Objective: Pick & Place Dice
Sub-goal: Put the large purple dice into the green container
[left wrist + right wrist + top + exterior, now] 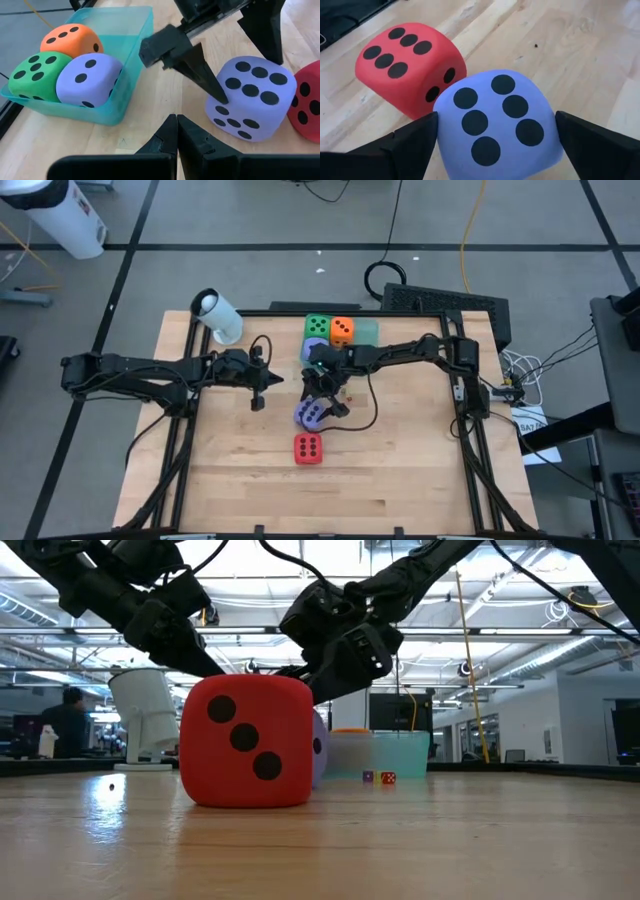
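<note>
Right claw (495, 135): spread wide, one finger on each side of the purple die (500, 125) on the desk (400, 470), not lifting it.
Red die (407, 65): touching that purple die.
Left claw (176, 137): fingers together, empty, nearby.
Tray (131, 65): holds green, orange and purple dice.

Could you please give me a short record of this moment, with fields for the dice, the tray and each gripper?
dice in tray: green die, orange die and one purple die
tray: translucent green tray at the table's far edge
dice on table: second purple die, red die beside it
right gripper: open, fingers either side of the second purple die, not clamped
left gripper: shut, waiting left of the dice, holding nothing
</note>
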`<state>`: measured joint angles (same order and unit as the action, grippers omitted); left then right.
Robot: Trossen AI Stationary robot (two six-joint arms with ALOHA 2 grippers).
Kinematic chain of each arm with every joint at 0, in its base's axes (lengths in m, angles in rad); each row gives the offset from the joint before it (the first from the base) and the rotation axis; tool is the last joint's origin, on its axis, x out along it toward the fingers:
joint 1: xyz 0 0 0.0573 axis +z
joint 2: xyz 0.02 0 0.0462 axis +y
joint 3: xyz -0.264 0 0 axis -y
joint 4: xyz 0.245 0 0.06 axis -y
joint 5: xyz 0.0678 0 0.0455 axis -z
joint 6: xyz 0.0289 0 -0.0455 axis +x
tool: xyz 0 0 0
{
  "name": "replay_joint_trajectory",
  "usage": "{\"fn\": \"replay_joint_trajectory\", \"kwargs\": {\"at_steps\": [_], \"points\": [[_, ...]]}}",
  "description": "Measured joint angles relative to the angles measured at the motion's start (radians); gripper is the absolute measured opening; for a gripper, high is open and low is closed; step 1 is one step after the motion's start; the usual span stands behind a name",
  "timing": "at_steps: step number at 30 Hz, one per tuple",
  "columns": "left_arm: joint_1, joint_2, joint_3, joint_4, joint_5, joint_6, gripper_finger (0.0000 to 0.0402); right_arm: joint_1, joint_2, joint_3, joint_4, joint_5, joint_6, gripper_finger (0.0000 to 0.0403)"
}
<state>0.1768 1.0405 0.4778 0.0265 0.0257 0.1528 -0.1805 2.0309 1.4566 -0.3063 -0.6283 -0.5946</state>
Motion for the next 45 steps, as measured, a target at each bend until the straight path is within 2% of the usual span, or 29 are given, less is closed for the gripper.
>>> {"fn": "replay_joint_trajectory", "kwargs": {"at_steps": [8, 10, 16, 20, 25, 31, 33, 45], "points": [[0.0, 0.0, 0.0, 0.0, 0.0, 0.0, 0.0008, -0.016, -0.126, -0.002, -0.016, 0.031, 0.011, 0.0328], [0.0, 0.0, 0.0, 0.0, 0.0, 0.0, 0.0008, -0.023, -0.16, -0.002, -0.039, 0.074, 0.017, 0.0319], [0.0, 0.0, 0.0, 0.0, 0.0, 0.0, 0.0008, -0.037, -0.166, -0.003, -0.042, 0.088, 0.044, 0.0299], [0.0, 0.0, 0.0, 0.0, 0.0, 0.0, 0.0008, -0.022, -0.166, -0.003, -0.043, 0.087, -0.012, 0.0295], [0.0, 0.0, 0.0, 0.0, 0.0, 0.0, 0.0008, 0.024, -0.166, -0.03, -0.019, 0.081, -0.128, 0.0323], [0.0, 0.0, 0.0, 0.0, 0.0, 0.0, 0.0008, 0.055, -0.161, -0.084, 0.041, 0.083, -0.089, 0.0392], [0.0, 0.0, 0.0, 0.0, 0.0, 0.0, 0.0008, 0.06, -0.152, -0.106, 0.097, 0.083, -0.073, 0.0395], [0.0, 0.0, 0.0, 0.0, 0.0, 0.01, 0.0008, 0.024, -0.154, -0.152, 0.158, 0.081, -0.045, 0.04]]}}
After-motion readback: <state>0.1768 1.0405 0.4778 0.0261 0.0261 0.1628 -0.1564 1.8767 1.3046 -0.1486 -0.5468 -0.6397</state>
